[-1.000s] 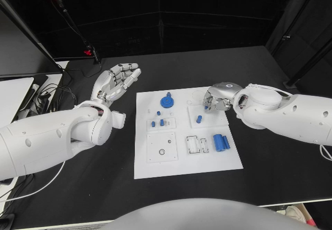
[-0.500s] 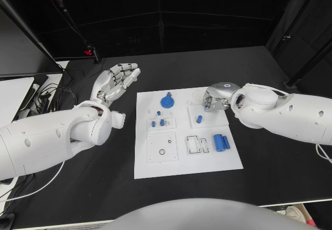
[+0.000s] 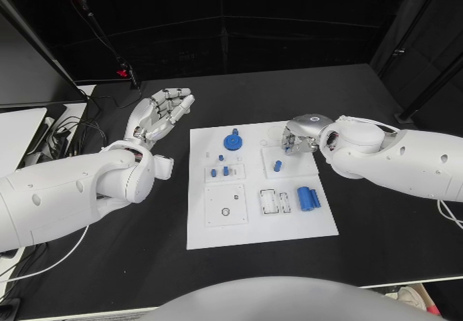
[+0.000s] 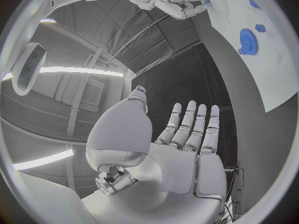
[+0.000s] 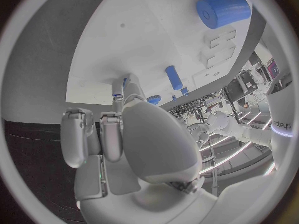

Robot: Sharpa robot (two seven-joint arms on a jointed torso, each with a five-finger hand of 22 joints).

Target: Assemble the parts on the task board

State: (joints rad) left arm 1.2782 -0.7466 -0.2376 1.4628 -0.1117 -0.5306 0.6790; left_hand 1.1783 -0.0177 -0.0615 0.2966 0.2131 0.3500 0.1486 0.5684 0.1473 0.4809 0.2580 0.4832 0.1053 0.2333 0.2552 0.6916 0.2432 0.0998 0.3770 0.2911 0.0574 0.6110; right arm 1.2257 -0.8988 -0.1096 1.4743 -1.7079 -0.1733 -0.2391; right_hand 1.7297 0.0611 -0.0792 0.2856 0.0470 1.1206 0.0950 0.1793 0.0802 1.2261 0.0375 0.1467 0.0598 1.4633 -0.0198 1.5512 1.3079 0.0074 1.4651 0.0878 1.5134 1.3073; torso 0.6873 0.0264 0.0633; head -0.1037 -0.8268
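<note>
- The board lies mid-frame on the counter, with the parts on it, among them a gear and a peg.
- Right hand hovers over the board's upper right, fingers curled; whether it holds anything I cannot tell.
- Left hand, upper left, is spread and empty.
- Risk: a misaligned descent could knock the peg away.

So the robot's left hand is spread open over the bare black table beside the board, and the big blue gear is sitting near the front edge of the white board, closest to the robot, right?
Not quite. The big blue gear sits near the far edge of the white task board, away from the robot, as the head view shows. The rest holds: the left hand is spread open over the black table beside the board.
</note>
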